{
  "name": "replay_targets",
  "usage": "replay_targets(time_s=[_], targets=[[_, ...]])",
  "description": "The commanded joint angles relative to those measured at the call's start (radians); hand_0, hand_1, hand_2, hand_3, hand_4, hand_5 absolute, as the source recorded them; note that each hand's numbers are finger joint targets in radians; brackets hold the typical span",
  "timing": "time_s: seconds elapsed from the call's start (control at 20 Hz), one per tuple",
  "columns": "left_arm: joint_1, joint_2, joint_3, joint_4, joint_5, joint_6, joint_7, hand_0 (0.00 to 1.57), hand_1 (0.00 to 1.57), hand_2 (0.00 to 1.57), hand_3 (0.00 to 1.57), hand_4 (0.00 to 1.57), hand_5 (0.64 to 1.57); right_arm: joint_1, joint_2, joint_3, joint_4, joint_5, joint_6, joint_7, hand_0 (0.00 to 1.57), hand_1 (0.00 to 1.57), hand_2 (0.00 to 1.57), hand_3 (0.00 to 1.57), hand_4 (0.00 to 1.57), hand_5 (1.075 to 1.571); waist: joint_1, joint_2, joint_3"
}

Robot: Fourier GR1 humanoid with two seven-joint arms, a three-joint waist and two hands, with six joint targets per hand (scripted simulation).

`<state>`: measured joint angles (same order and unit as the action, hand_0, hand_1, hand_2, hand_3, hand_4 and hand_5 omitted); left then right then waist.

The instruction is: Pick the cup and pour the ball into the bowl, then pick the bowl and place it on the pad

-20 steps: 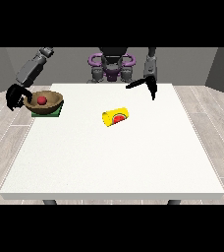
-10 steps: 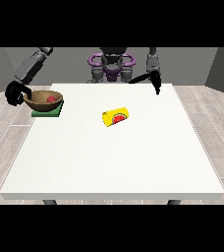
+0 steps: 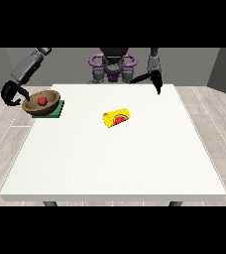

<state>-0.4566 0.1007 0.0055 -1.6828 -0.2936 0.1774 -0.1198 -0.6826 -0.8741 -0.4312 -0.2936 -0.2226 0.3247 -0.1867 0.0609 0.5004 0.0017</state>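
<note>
- Here, my hand at the view's left [image 3: 9, 94] hangs off the table's left edge, fingers curled into a hook with nothing inside them; it sits just beside the bowl without clearly touching it, though at this scale I cannot be sure of the gap.
- Just to the right of that hand, the brown bowl [image 3: 41, 102] rests tilted on the green pad [image 3: 55, 111], with the red ball [image 3: 42, 100] lying inside it. The bowl covers most of the pad, so only its right and front edges show.
- Further right from that hand, near the table's middle, the yellow cup [image 3: 116, 117] lies on its side, apart from everything else, its open mouth turned toward the left with a red-and-green pattern showing.
- My hand at the view's right [image 3: 157, 85] hovers over the far edge, well apart from the cup; it points downward, and I cannot tell how its fingers lie.
- My torso [image 3: 113, 67] is partly hidden behind the table's far edge.
- The white table [image 3: 115, 163] stands on a pale plank floor [image 3: 219, 144], with grey walls [image 3: 70, 64] behind.
</note>
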Motion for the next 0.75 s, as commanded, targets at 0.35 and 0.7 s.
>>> replay_targets(time_s=[0.35,0.7], targets=[[0.079,-0.005,-0.020,-0.089,-0.002,-0.012,0.025,0.00,0.00,0.00,0.00,0.00,1.568,-0.045,-0.084,0.007,0.004,0.026,-0.015,0.035,0.00,0.00,0.36,0.26,0.00,1.489,-0.008,-0.006,-0.0005],[0.122,-0.039,-0.036,0.014,-0.008,0.000,0.001,0.00,0.00,0.00,0.00,0.00,1.569,-0.115,-0.187,-0.026,-0.012,-0.032,0.150,0.183,0.00,0.00,0.19,0.29,0.00,1.503,-0.031,-0.131,-0.0024]])
